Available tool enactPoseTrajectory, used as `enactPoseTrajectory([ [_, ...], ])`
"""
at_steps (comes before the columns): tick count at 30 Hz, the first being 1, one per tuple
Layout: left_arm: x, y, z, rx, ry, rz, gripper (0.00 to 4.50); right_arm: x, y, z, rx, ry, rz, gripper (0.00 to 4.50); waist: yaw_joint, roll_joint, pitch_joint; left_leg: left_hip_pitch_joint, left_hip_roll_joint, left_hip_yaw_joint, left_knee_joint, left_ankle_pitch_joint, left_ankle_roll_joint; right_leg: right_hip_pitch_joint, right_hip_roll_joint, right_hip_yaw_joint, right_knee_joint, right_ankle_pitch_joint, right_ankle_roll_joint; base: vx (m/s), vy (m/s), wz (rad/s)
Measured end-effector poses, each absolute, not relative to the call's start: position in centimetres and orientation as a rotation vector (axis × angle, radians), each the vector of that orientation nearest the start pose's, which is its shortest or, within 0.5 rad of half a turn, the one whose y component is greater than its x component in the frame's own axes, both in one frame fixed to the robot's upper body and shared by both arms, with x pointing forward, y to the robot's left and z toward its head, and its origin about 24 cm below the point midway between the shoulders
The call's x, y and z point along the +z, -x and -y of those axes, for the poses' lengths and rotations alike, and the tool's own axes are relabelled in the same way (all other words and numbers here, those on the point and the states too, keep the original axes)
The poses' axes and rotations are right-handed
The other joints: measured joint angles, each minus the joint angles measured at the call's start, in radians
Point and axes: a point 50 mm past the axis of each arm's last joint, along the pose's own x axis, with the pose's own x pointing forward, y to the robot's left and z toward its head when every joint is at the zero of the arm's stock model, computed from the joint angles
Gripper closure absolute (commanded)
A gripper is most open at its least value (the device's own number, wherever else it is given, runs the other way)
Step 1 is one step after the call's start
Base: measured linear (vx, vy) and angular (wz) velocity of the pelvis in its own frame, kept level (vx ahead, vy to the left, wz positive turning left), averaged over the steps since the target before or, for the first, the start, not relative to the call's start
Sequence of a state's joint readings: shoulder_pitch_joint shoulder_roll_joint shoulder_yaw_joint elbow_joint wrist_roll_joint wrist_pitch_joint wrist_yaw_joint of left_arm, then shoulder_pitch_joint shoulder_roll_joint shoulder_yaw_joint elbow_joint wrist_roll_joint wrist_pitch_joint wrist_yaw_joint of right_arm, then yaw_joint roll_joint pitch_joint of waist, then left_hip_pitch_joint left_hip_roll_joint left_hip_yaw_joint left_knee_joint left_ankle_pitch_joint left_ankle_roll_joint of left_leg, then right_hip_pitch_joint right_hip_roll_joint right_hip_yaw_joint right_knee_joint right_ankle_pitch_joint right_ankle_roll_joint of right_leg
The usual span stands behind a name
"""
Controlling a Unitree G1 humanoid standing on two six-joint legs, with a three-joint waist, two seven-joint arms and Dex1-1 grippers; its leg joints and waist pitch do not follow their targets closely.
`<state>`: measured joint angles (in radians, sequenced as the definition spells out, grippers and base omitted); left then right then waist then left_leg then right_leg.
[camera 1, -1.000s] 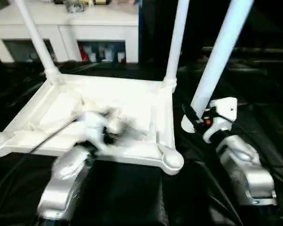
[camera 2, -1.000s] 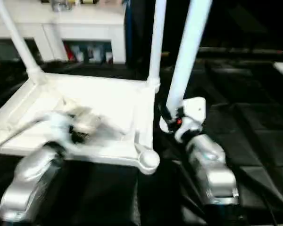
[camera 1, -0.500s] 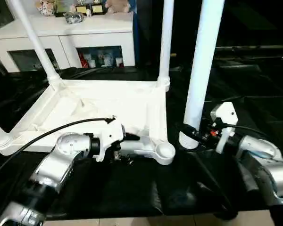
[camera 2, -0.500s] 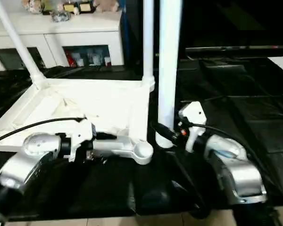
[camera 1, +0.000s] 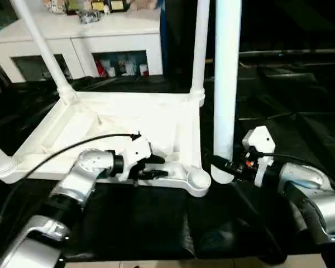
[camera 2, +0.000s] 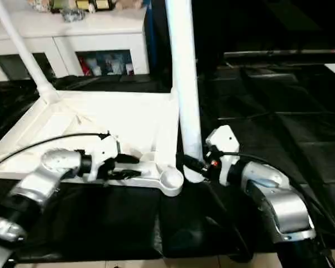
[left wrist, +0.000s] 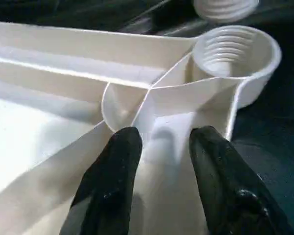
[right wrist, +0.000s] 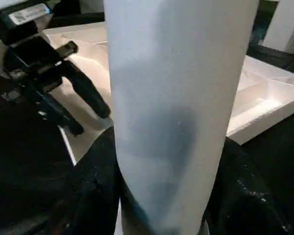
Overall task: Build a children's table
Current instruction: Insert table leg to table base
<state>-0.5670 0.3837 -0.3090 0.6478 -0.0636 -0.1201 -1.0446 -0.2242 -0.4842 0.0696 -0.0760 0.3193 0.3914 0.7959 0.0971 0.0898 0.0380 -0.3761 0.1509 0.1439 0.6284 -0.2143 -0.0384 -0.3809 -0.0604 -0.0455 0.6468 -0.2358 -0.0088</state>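
Since 1 second ago, the left gripper (camera 1: 156,166) has moved to the upturned children's table (camera 1: 128,125), its fingers (left wrist: 118,166) over a channel beside the empty corner socket (left wrist: 235,49). Next to that socket, the right gripper (camera 1: 219,167) pinches an upright loose leg (camera 1: 226,84). 2 legs stand fitted at the far corners.

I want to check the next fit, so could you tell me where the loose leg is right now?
The loose leg stands upright in the right gripper, its lower end just right of the tabletop's empty near corner socket.
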Motion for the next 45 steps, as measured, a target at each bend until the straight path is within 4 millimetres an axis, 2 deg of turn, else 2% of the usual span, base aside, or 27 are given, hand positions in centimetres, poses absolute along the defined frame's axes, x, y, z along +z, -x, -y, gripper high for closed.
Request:
enactPoseTrajectory([
  [6, 5.7, -33.4, -12.5, -1.039, -0.280, -0.114, 3.00, 9.2, -27.3, 17.1, 0.903, 0.146, -0.201, 2.59, 0.013, -0.003, 0.000, -0.001, 0.004, 0.004, 0.001, 0.001, -0.001, 0.000, 0.000, -0.002, 0.000, 0.002, 0.000, 0.000, 0.000, 0.00],
  [13, 5.6, -34.2, -13.1, -0.822, -0.203, -0.027, 3.00, 9.3, -27.4, 17.0, 0.918, 0.154, -0.205, 2.59, 0.013, -0.018, 0.003, -0.001, 0.006, 0.006, 0.001, 0.001, -0.001, -0.001, 0.001, -0.001, 0.000, 0.002, 0.000, 0.000, 0.000, 0.00],
  [15, 5.6, -34.1, -13.2, -0.871, -0.216, -0.029, 3.00, 9.4, -27.5, 16.8, 0.932, 0.158, -0.202, 2.59, 0.014, -0.024, 0.004, -0.001, 0.006, 0.006, 0.001, 0.001, -0.001, -0.001, 0.001, -0.002, 0.000, 0.002, 0.000, 0.000, 0.000, 0.00],
  [16, 5.6, -33.8, -13.2, -0.946, -0.233, -0.039, 3.00, 9.5, -27.5, 16.7, 0.945, 0.158, -0.201, 2.59, 0.015, -0.029, 0.004, -0.001, 0.006, 0.006, 0.000, 0.001, -0.001, -0.002, 0.001, -0.001, 0.000, 0.002, 0.000, 0.000, 0.000, 0.00],
  [19, 5.7, -33.0, -13.4, -1.147, -0.230, -0.093, 3.00, 9.7, -27.7, 16.6, 0.959, 0.162, -0.195, 2.59, 0.020, -0.033, 0.006, -0.002, 0.007, 0.008, 0.000, 0.001, -0.001, -0.003, 0.000, -0.001, 0.000, 0.002, 0.000, 0.000, 0.000, 0.00],
  [22, 5.9, -32.4, -13.6, -1.290, -0.213, -0.160, 3.00, 9.7, -27.8, 16.6, 0.960, 0.162, -0.196, 2.59, 0.026, -0.034, 0.007, -0.003, 0.007, 0.011, 0.000, 0.001, -0.001, -0.004, -0.001, -0.001, 0.000, 0.002, 0.000, 0.000, 0.000, 0.00],
  [28, 5.1, -31.5, -14.1, -1.446, -0.360, -0.282, 2.46, 9.7, -27.7, 16.7, 0.960, 0.164, -0.200, 2.59, 0.039, -0.033, 0.007, -0.003, 0.012, 0.016, 0.000, 0.001, -0.002, -0.004, 0.000, -0.001, 0.000, 0.002, 0.000, 0.000, 0.000, 0.00],
  [31, 4.9, -31.3, -13.9, -1.469, -0.414, -0.294, 2.25, 9.7, -27.7, 16.7, 0.959, 0.165, -0.201, 2.59, 0.044, -0.032, 0.006, -0.002, 0.012, 0.017, 0.000, -0.001, -0.005, -0.004, -0.001, -0.001, 0.000, 0.002, 0.000, 0.000, 0.000, 0.00],
  [35, 4.4, -31.5, -14.1, -1.475, -0.495, -0.332, 2.25, 9.6, -27.7, 16.7, 0.958, 0.168, -0.202, 2.59, 0.045, -0.029, 0.006, -0.002, 0.013, 0.018, 0.000, -0.001, -0.006, -0.004, 0.000, -0.001, 0.000, 0.002, 0.000, 0.000, 0.000, 0.00],
  [38, 4.9, -32.0, -14.1, -1.470, -0.510, -0.328, 2.25, 9.6, -27.7, 16.7, 0.958, 0.168, -0.202, 2.59, 0.045, -0.026, 0.006, -0.002, 0.013, 0.018, 0.000, -0.001, -0.006, -0.004, 0.000, -0.001, 0.000, 0.002, 0.000, 0.000, 0.000, 0.00],
  [39, 5.1, -32.1, -14.1, -1.470, -0.521, -0.323, 2.52, 9.6, -27.6, 16.6, 0.959, 0.168, -0.202, 2.59, 0.045, -0.024, 0.005, -0.002, 0.014, 0.019, 0.000, -0.001, -0.006, -0.004, 0.000, -0.001, 0.000, 0.002, 0.000, 0.000, 0.000, 0.00],
  [42, 5.3, -32.2, -14.3, -1.468, -0.529, -0.323, 2.65, 9.5, -27.2, 16.6, 0.965, 0.164, -0.200, 2.59, 0.045, -0.016, 0.003, -0.002, 0.014, 0.019, 0.000, -0.001, -0.006, -0.004, 0.000, -0.001, 0.000, 0.002, 0.000, 0.000, 0.000, 0.00],
  [45, 5.1, -32.2, -14.3, -1.475, -0.525, -0.329, 3.05, 9.5, -27.0, 16.6, 0.968, 0.167, -0.199, 2.59, 0.045, -0.012, 0.003, -0.001, 0.014, 0.020, -0.001, -0.001, -0.006, -0.004, 0.000, -0.001, 0.000, 0.002, 0.000, 0.000, 0.000, 0.00],
])
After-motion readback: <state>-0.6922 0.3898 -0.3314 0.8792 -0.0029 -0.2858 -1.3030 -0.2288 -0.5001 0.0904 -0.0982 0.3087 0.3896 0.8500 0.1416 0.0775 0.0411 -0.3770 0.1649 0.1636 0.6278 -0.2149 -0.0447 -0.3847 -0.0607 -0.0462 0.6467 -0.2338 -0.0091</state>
